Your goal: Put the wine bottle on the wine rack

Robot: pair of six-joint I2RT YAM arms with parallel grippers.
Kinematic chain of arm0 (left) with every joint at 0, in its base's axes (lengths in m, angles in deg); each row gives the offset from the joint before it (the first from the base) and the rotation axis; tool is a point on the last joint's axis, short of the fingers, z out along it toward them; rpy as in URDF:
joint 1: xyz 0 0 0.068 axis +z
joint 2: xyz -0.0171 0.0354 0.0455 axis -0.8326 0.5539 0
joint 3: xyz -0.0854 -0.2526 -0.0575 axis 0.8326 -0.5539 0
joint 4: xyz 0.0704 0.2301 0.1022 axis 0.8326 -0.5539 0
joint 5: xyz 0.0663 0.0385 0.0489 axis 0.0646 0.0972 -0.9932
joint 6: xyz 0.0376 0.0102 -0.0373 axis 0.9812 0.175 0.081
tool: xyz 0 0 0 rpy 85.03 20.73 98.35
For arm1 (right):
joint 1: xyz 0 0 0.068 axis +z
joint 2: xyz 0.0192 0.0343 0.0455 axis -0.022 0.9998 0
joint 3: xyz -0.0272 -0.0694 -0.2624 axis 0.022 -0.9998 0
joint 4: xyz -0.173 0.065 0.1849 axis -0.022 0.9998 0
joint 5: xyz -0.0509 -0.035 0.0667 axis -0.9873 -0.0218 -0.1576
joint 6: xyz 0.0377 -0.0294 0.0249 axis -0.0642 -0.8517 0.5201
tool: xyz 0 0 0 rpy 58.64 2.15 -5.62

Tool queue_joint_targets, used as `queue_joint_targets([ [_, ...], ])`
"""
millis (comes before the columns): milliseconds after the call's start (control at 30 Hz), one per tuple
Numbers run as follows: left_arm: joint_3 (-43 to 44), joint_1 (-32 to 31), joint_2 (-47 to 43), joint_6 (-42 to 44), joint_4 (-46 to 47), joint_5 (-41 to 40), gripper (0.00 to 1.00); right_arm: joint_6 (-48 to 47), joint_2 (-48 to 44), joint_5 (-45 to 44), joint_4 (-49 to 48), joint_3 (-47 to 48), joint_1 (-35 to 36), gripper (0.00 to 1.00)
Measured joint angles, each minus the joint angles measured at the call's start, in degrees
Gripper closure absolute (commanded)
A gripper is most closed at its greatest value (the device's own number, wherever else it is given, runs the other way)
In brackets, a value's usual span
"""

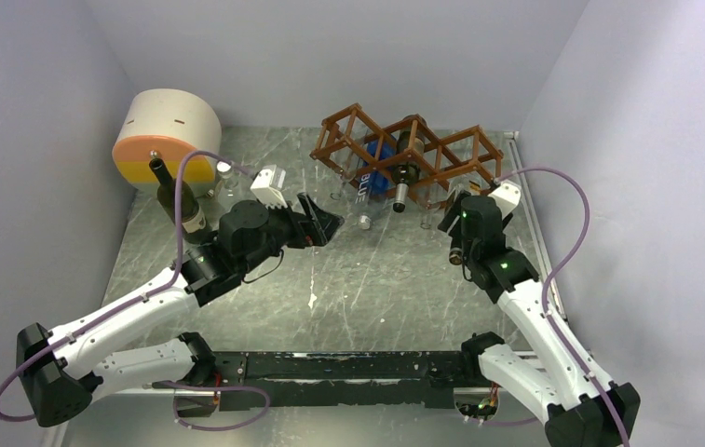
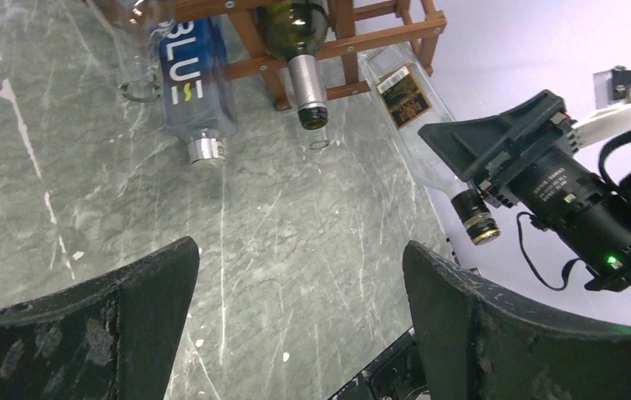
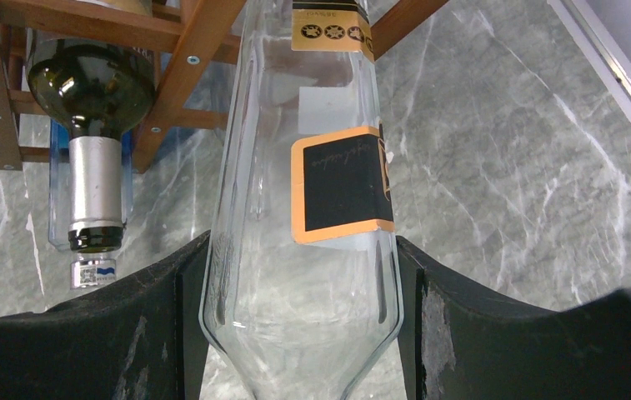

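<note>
Green bottle (image 3: 95,92) sits in wine rack (image 3: 87,23) beside held wine bottle (image 3: 303,250).

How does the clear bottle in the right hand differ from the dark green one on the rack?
The clear bottle bears an orange-edged black label; the dark green bottle has a silver foil neck. The clear bottle is clamped in the right hand; the dark green bottle rests in the rack, untouched. Both necks point the same way.
</note>
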Motion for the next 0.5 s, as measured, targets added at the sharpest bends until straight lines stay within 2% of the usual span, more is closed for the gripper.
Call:
queue_joint_targets([
  [233, 0.8, 0.0, -0.2, -2.6, -3.3, -5.0, 0.05, -0.2, -1.0, 1.7, -0.4, -0.3, -1.2, 1.0],
  [500, -0.6, 0.0, -1.8, 3.5, -1.0, -4.4, 0.05, -0.1, -4.7, 2.5, -0.5, -1.2, -1.6, 1.0],
])
